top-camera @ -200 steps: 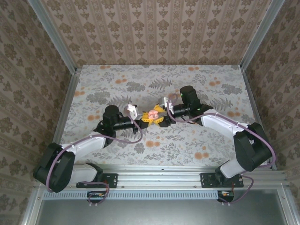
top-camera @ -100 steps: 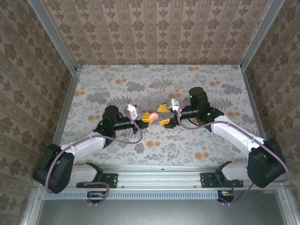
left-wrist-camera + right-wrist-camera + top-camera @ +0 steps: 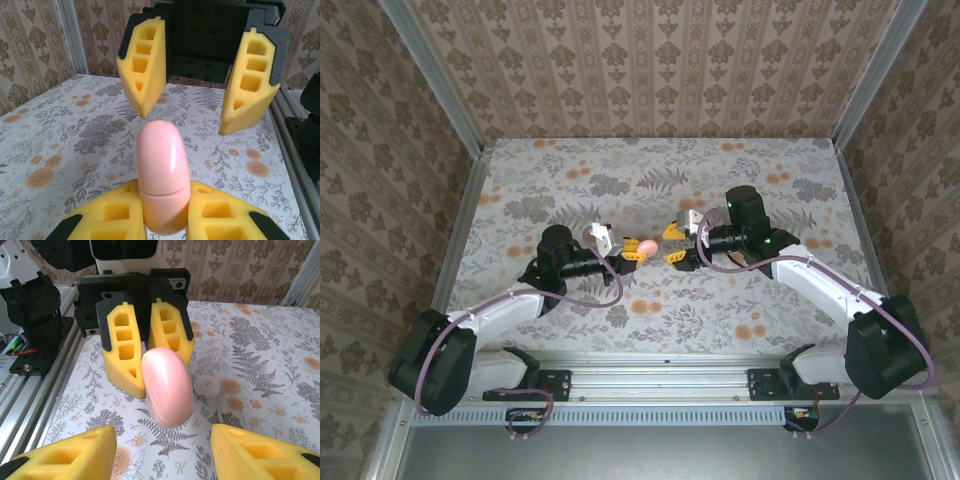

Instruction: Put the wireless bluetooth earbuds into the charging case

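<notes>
Pink charging case (image 3: 162,175) sits pinched in left jaws (right jaws gape opposite).

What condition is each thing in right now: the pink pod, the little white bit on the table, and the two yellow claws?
pale pink rounded plastic charging case: looks closed, clamped on edge, held above the table.
small white round earbud: loose on the flowered tabletop, outside the case.
left gripper: shut on the charging case.
right gripper: open, empty, facing the case without touching it.
</notes>
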